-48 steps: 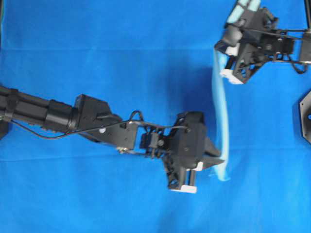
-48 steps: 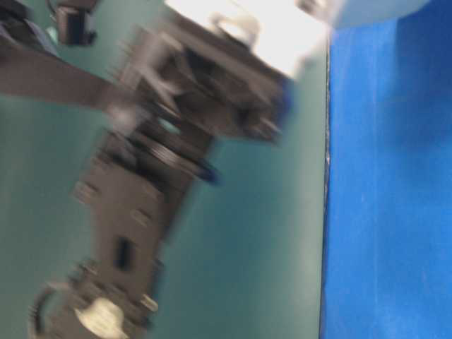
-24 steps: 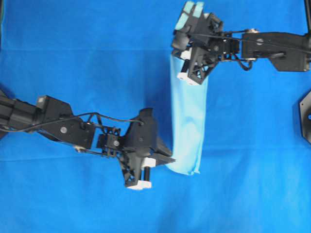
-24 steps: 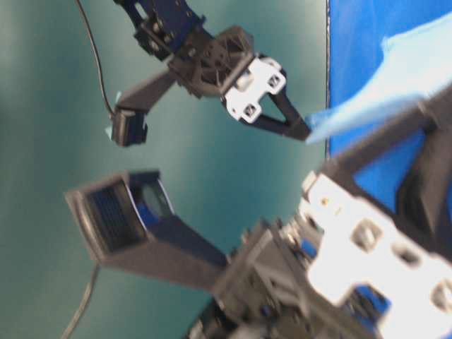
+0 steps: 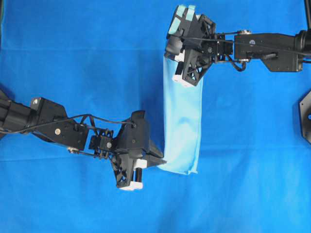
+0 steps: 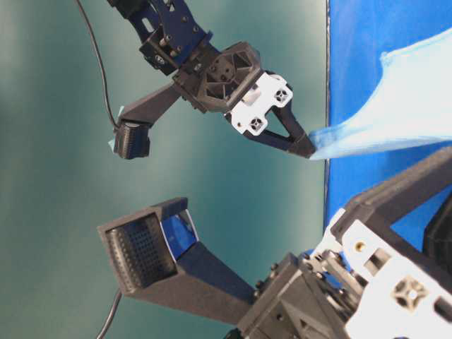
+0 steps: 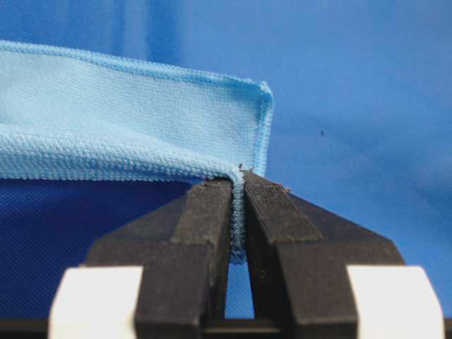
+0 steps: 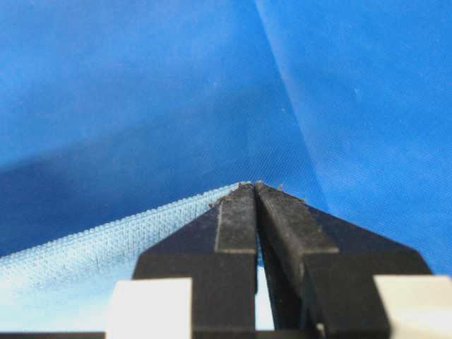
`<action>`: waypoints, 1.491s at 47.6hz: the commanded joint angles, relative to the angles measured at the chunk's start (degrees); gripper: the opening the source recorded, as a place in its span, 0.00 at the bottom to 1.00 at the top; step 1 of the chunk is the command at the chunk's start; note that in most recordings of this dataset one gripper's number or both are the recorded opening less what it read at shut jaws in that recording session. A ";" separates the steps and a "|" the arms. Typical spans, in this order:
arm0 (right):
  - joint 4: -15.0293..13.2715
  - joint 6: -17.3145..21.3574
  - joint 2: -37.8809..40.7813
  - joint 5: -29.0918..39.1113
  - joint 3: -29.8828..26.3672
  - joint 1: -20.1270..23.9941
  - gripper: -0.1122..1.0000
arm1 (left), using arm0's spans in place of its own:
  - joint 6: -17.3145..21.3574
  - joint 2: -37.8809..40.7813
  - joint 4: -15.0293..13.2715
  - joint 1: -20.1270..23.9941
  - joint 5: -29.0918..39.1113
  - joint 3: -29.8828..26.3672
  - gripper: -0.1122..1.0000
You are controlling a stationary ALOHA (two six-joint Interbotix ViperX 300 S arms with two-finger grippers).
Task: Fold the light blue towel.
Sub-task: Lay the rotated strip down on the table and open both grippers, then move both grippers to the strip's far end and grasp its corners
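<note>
The light blue towel (image 5: 182,121) hangs as a long narrow strip between my two grippers, above the table. My left gripper (image 5: 162,162) is shut on its near lower-left corner; in the left wrist view the hem (image 7: 141,120) runs down between the closed fingertips (image 7: 212,205). My right gripper (image 5: 166,52) is shut on the far upper-left corner, and the towel's weave (image 8: 106,240) spreads left from its closed tips (image 8: 254,187). In the table-level view the towel (image 6: 402,106) stretches taut from a pinched corner.
A deep royal-blue cloth (image 5: 73,58) covers the whole table under both arms. A black fixture (image 5: 305,114) sits at the right edge. The table-level view shows a teal wall (image 6: 56,141) behind the arms.
Both grippers have carried the towel leftward. It has turned from a thin edge-on sliver into a wider flat strip between them.
</note>
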 commanded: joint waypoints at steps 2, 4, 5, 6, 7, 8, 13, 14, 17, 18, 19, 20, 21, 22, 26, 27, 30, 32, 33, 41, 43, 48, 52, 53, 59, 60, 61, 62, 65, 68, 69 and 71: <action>-0.44 -0.18 -0.70 -1.05 -1.05 -0.88 0.11 | 0.00 -1.05 0.26 -1.76 -0.62 -0.62 0.13; -0.35 -0.18 -0.70 -1.23 -1.05 -0.79 0.11 | 0.00 -1.05 0.26 -1.67 -0.62 -0.70 0.14; -0.44 -0.26 -0.70 -1.32 -1.05 -0.79 0.11 | 0.00 -1.05 0.26 -1.67 -0.62 -0.70 0.16; -0.44 -0.44 -0.79 -1.41 -1.05 -0.79 0.11 | 0.00 -1.05 0.26 -1.58 -0.62 -0.70 0.18; -0.44 -0.44 -0.79 -1.41 -0.97 -0.79 0.11 | 0.00 -1.05 0.26 -1.58 -0.62 -0.79 0.20; -0.44 -0.70 -0.70 -1.41 -0.97 -0.70 0.11 | 0.00 -1.05 0.26 -1.58 -0.62 -0.79 0.22; -0.44 -1.93 -0.79 -1.41 -0.97 -0.35 0.12 | 0.00 -0.97 0.26 -1.49 -0.62 -0.97 0.36; -0.44 -2.20 -0.70 -1.41 -0.97 -0.26 0.12 | 0.00 -0.97 0.26 -1.49 -0.62 -0.97 0.40; -0.44 -2.64 -0.79 -1.49 -0.88 0.00 0.24 | 0.00 -1.05 0.26 -1.41 -0.62 -0.97 0.55; -0.35 -2.64 -0.79 -1.41 -0.88 0.00 0.30 | 0.00 -1.05 0.26 -1.41 -0.62 -0.88 0.59; -0.44 -2.64 -0.79 -1.41 -0.88 0.00 0.36 | 0.00 -1.14 0.26 -1.41 -0.53 -0.79 0.64; -0.44 -2.64 -0.70 -1.32 -0.88 0.09 0.41 | 0.00 -1.14 0.26 -1.32 -0.35 -0.70 0.69; -0.35 -2.64 -0.79 -1.23 -0.88 0.09 0.48 | 0.09 -1.23 0.26 -1.41 -0.18 -0.53 0.74; -0.44 -2.64 -0.79 -1.23 -0.79 0.09 0.53 | 0.09 -1.41 0.26 -1.41 0.00 -0.35 0.79; -0.35 -2.64 -0.79 -1.23 -0.79 0.00 0.68 | 0.00 -1.85 0.26 -1.41 0.62 0.09 0.90; -0.35 -2.64 -0.79 -1.23 -0.79 0.09 0.68 | 0.00 -1.93 0.26 -1.58 0.88 0.09 0.91; -0.44 -2.64 -0.88 -1.14 -0.79 0.26 0.61 | 0.00 -2.81 0.26 -1.76 2.29 0.18 0.90; -0.35 -2.64 -0.97 -1.23 -0.70 0.44 0.59 | 0.00 -3.52 0.26 -1.76 3.52 0.26 0.89; -0.35 -2.64 -1.14 -1.14 -0.53 0.62 0.59 | 0.00 -4.04 0.26 -1.85 4.13 0.26 0.89; -0.35 -2.37 -3.60 -1.05 1.41 2.99 0.61 | 0.09 -9.23 0.35 -1.93 11.16 0.44 0.88; -0.35 -2.20 -4.75 -1.05 2.20 3.60 0.61 | 0.44 -10.81 0.44 -1.93 12.30 0.62 0.88; -0.09 -1.93 -8.17 -1.05 4.92 5.19 0.61 | 1.32 -15.03 0.70 -1.85 13.36 1.85 0.88; 0.18 -1.67 -11.60 -1.05 7.38 6.59 0.61 | 2.20 -17.84 0.88 -1.32 13.27 3.08 0.88; 0.26 -1.49 -12.48 -1.14 8.09 6.86 0.61 | 2.64 -18.54 0.88 -1.05 13.27 3.52 0.88; 0.70 -0.18 -18.81 -1.67 12.83 7.91 0.61 | 4.92 -22.15 0.88 1.05 12.22 6.50 0.88; 0.79 0.09 -19.69 -1.93 13.62 7.91 0.61 | 5.36 -22.68 0.88 1.58 11.69 7.03 0.88; 0.79 0.26 -20.74 -2.20 14.50 7.91 0.61 | 5.80 -23.20 0.88 2.11 11.07 7.73 0.88; 0.88 0.62 -21.71 -2.55 15.38 7.91 0.61 | 6.24 -23.73 0.88 2.55 10.37 8.61 0.88; 0.88 1.23 -24.87 -4.13 18.11 7.91 0.61 | 7.65 -25.93 0.88 4.48 7.29 11.60 0.88; 0.88 1.85 -28.65 -6.15 20.92 7.91 0.61 | 8.26 -28.56 0.88 6.15 4.31 14.41 0.88; 0.88 1.93 -29.71 -6.77 21.80 7.91 0.61 | 8.35 -29.44 0.88 6.68 3.25 15.29 0.88; 0.88 2.20 -31.99 -8.00 23.29 7.91 0.61 | 8.61 -31.73 0.88 7.82 0.53 17.75 0.88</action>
